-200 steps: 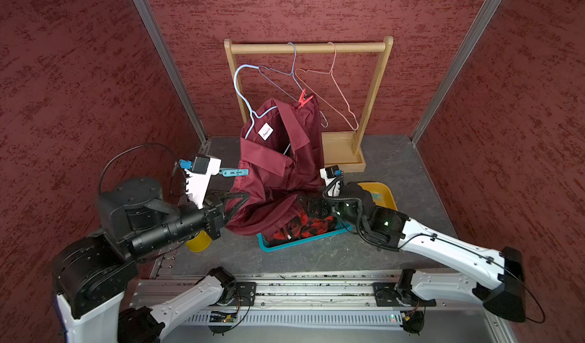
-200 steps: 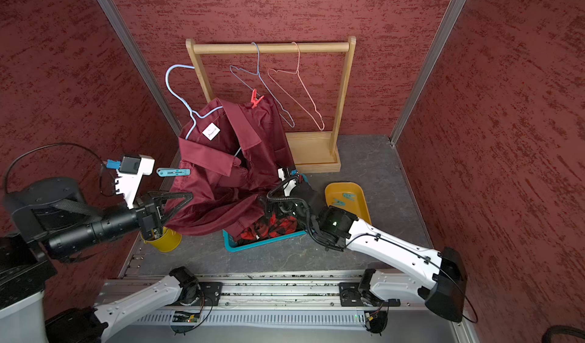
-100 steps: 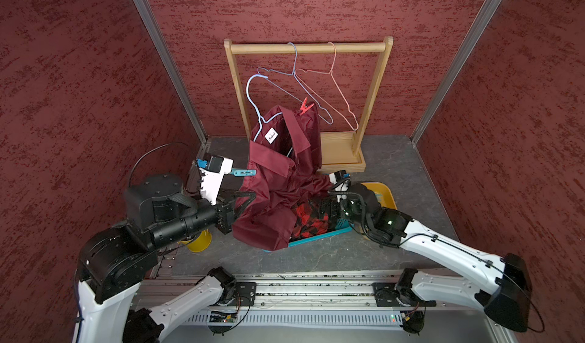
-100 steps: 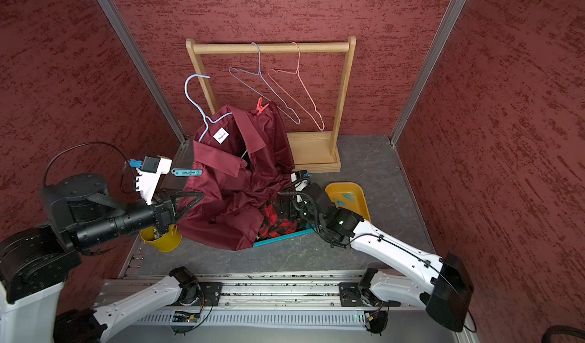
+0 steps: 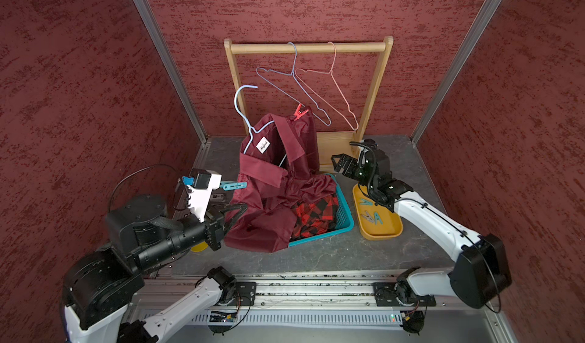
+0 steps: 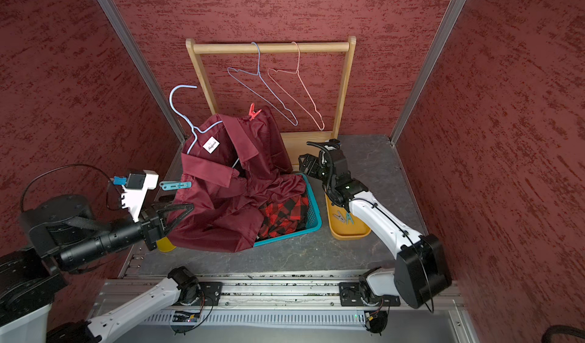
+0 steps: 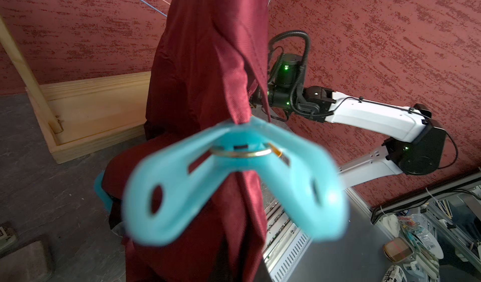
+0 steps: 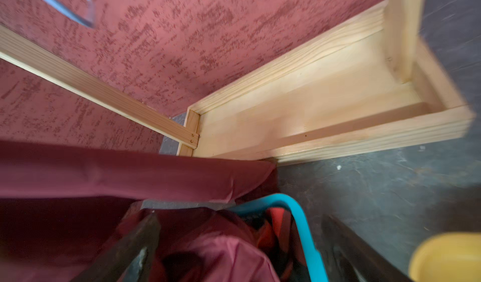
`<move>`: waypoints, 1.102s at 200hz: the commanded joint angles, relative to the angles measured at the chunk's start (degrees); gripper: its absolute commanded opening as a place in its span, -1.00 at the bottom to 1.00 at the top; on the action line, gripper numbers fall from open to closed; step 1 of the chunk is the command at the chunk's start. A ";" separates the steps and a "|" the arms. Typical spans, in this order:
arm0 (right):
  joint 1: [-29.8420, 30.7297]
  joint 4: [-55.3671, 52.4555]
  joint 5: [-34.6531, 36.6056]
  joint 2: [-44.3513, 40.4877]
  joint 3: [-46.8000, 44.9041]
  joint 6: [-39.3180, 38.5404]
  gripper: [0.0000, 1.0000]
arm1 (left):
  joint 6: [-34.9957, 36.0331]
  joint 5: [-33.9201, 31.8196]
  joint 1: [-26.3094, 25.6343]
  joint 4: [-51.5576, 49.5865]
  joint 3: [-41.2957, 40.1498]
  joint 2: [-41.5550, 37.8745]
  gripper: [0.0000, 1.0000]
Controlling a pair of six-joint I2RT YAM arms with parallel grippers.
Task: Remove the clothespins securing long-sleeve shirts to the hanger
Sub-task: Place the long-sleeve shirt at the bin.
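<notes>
The maroon satin shirt [image 5: 278,180] hangs on a light blue wire hanger [image 5: 245,104] that is off the rack, and its lower part slumps into the teal basket [image 5: 345,218]. A teal clothespin [image 5: 234,185] is clipped to the shirt's left shoulder, filling the left wrist view [image 7: 234,179]. A red clothespin [image 5: 300,111] grips the other shoulder. My left gripper [image 5: 243,206] is shut on the maroon shirt just under the teal clothespin. My right gripper [image 5: 340,165] is open over the basket's far right corner, holding nothing; its dark fingers [image 8: 135,244] frame shirt and basket rim.
A red-and-black plaid shirt [image 5: 313,214] lies in the basket. A yellow tray [image 5: 384,230] right of it holds loose clothespins [image 5: 372,216]. The wooden rack [image 5: 308,47] at the back carries two bare hangers, blue [image 5: 285,78] and pink [image 5: 335,82]. A yellow cup [image 5: 199,247] sits by my left arm.
My left arm lowered the shirt and hanger a little, and the hanger hook sank lower. My right gripper drew back from the basket toward the rack base, still open.
</notes>
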 commanded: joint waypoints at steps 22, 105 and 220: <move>-0.40 9.71 -15.38 7.94 5.03 -5.59 0.98 | 1.96 0.52 -0.32 3.43 2.04 0.18 -1.00; 2.41 7.94 -17.44 13.74 10.75 -16.29 0.98 | 1.44 2.11 -0.32 4.07 1.51 0.84 -1.00; 3.13 9.41 -21.43 12.69 14.89 -13.87 -1.00 | 1.74 0.08 -0.27 6.25 0.73 1.69 -1.00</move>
